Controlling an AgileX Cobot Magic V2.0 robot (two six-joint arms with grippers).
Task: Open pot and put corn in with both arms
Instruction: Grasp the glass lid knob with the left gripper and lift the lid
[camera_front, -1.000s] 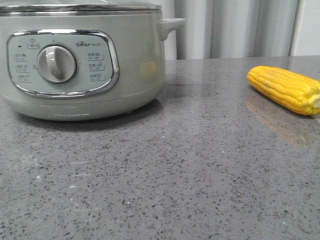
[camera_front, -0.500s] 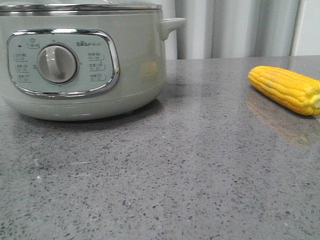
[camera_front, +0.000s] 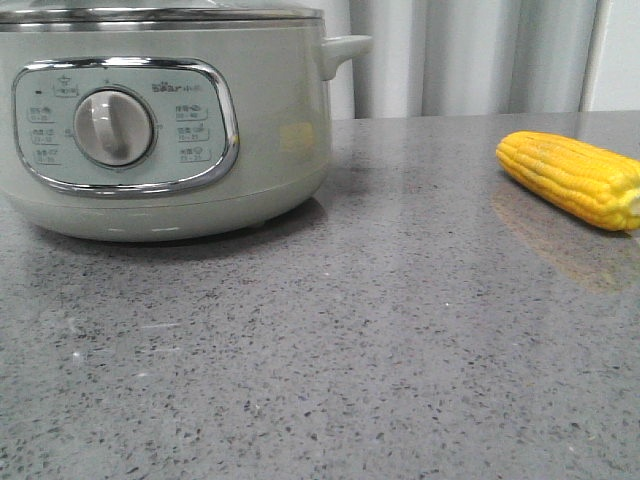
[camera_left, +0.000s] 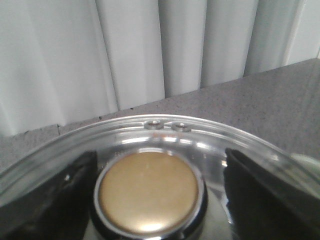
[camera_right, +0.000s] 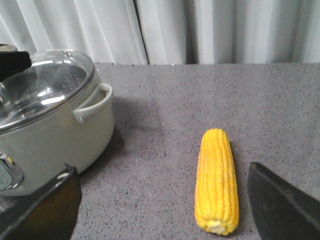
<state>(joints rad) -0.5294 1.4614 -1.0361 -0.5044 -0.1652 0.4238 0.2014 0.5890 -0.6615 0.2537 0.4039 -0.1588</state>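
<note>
The pale grey-green pot (camera_front: 270, 130) stands at the left of the grey table, with its glass lid (camera_left: 210, 132) on. The pot also shows in the right wrist view (camera_right: 55, 135). My left gripper (camera_left: 157, 197) is open just above the lid. Its black fingers (camera_left: 47, 200) stand on either side of the lid's round bronze knob (camera_left: 148, 192), and there is a gap at the right finger. The yellow corn (camera_front: 570, 178) lies on the table at the right. My right gripper (camera_right: 162, 210) is open low over the table. The corn (camera_right: 216, 180) lies between its fingers (camera_right: 285, 205), closer to one of them. Neither gripper shows in the front view.
The pot's side handle (camera_front: 343, 50) sticks out toward the corn's side. A pale pleated curtain (camera_front: 470, 55) hangs behind the table's far edge. Part of the dark left arm (camera_right: 12, 62) shows over the lid in the right wrist view.
</note>
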